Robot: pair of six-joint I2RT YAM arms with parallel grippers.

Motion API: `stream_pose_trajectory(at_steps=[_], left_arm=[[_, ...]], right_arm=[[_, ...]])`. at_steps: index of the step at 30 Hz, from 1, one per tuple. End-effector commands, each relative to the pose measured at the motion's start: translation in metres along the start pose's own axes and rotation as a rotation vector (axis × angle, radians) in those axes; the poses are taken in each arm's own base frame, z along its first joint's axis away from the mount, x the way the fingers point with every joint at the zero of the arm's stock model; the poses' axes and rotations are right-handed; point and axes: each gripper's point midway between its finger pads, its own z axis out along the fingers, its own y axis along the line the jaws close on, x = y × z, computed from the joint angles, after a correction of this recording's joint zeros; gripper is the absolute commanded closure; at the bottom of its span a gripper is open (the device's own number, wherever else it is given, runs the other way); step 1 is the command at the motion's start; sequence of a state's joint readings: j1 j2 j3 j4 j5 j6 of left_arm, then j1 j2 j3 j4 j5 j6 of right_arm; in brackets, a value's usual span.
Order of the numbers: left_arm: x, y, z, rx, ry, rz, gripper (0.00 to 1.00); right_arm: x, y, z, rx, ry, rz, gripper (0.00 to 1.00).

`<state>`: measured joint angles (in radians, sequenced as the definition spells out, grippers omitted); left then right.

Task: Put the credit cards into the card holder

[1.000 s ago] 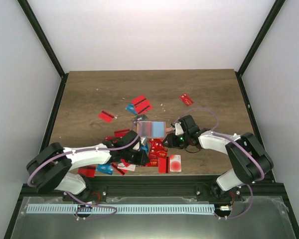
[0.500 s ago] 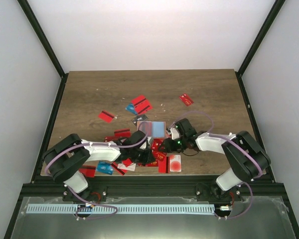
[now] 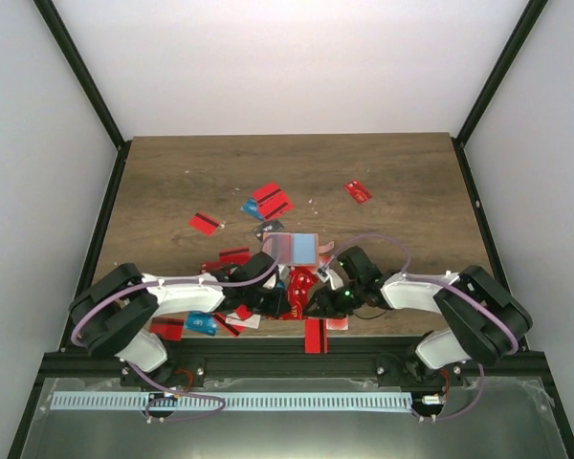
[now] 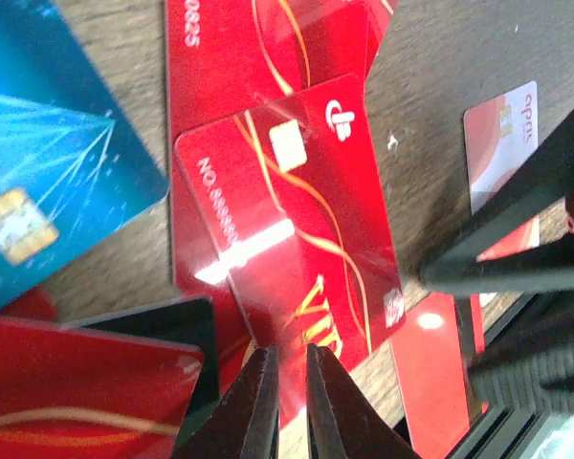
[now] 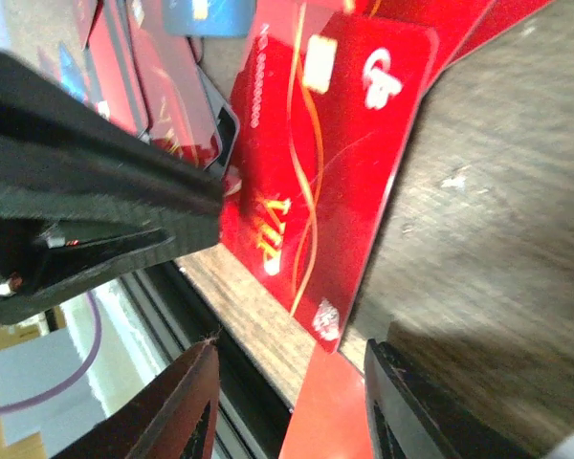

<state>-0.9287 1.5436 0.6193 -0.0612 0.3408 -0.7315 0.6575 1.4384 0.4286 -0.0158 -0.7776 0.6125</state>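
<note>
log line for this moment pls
left gripper: nearly shut over red vip card | right gripper: open, near same card

In the top view, the credit cards [image 3: 301, 285] lie heaped at the lower centre of the table [image 3: 172, 182], between the left gripper [image 3: 279, 298] and the right gripper [image 3: 318, 300]. The card holder [image 3: 292, 249] lies just above the heap, and loose cards lie farther up.

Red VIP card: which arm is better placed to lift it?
Left, probably: the left gripper has its fingertips over the red card, while the right gripper stands open around one corner.
</note>
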Motion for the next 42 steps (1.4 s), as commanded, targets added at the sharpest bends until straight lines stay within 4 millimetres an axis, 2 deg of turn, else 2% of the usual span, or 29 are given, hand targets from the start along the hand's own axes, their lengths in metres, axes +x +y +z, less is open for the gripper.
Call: stream_pose_trajectory(at_steps=[1,7,11,16,22,27,31,35,42], left_arm=[[0.012,0.009,-0.013,-0.049,0.018,0.016,0.88],[0.012,0.008,-0.022,-0.053,-0.001,0.019,0.88],[0.013,0.006,-0.027,-0.051,-0.011,0.029,0.88],[0.027,-0.015,-0.029,0.025,0.021,0.08,0.88],[0.062,-0.045,-0.025,0.135,0.104,0.141,0.79],[0.078,-0.046,-0.014,0.146,0.152,0.109,0.68],[0.088,-0.044,-0.005,0.168,0.175,0.043,0.63],[0.086,-0.041,0.002,0.173,0.153,-0.011,0.58],[0.084,-0.047,0.018,0.216,0.148,-0.062,0.57]], right_arm=[[-0.018,-0.005,-0.007,0.104,-0.071,0.01,0.56],[-0.032,-0.01,-0.008,0.158,-0.115,0.031,0.57],[-0.03,-0.013,-0.008,0.17,-0.109,0.042,0.57],[-0.015,-0.016,-0.018,0.211,-0.095,0.065,0.59],[0.006,-0.003,-0.037,0.181,-0.103,0.076,0.59],[0.008,0.001,-0.038,0.176,-0.081,0.068,0.6],[0.021,-0.003,-0.033,0.168,-0.039,0.066,0.64],[0.033,-0.011,-0.035,0.182,-0.026,0.073,0.66],[0.06,-0.018,-0.025,0.139,0.021,0.104,0.69]])
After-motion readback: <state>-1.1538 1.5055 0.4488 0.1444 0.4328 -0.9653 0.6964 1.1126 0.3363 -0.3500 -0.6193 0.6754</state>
